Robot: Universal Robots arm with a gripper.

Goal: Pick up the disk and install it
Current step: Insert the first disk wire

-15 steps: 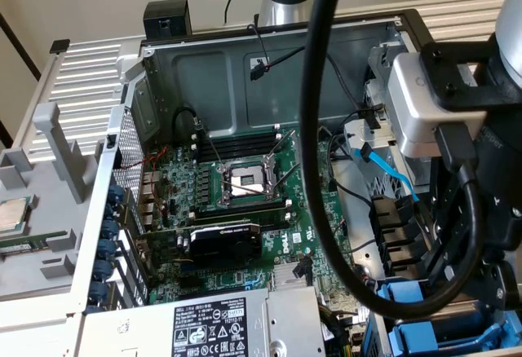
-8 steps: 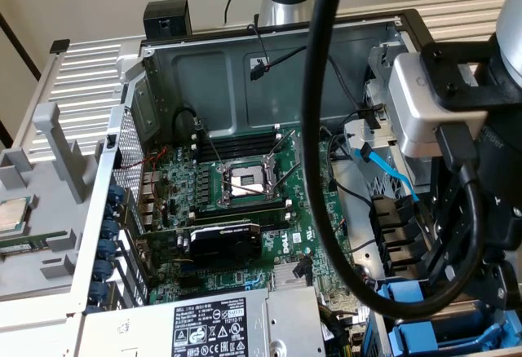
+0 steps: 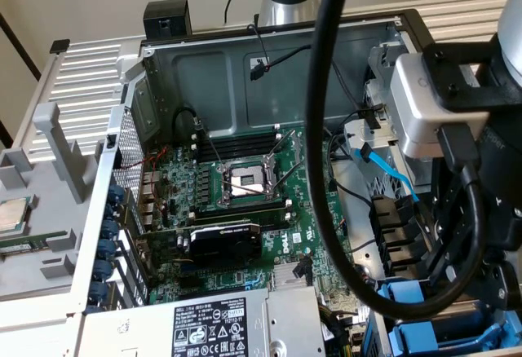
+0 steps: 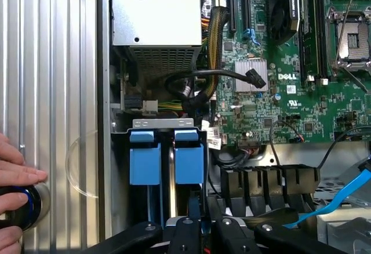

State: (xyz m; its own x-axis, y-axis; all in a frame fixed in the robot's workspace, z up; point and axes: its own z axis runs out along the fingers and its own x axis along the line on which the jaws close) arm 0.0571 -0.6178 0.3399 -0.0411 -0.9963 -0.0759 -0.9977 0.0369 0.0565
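The disk [image 4: 190, 158] stands on edge in the drive bay at the case's corner, its bright blue carrier end facing the wrist camera. My gripper [image 4: 184, 222] is right at that end. Its black fingers [image 4: 194, 204] are close together and pinch the carrier's edge. In the exterior view the blue carrier [image 3: 412, 296] shows at the lower right, beneath my arm's wrist [image 3: 481, 210], which hides the fingers there.
A second blue carrier [image 4: 145, 158] sits beside the disk. The grey power-supply box [image 4: 156, 28] and a cable bundle [image 4: 197, 86] lie just beyond the bay. A thick black hose [image 3: 326, 169] crosses the motherboard [image 3: 245, 210]. A person's hand [image 4: 14, 176] rests on a blue-ringed knob outside the case.
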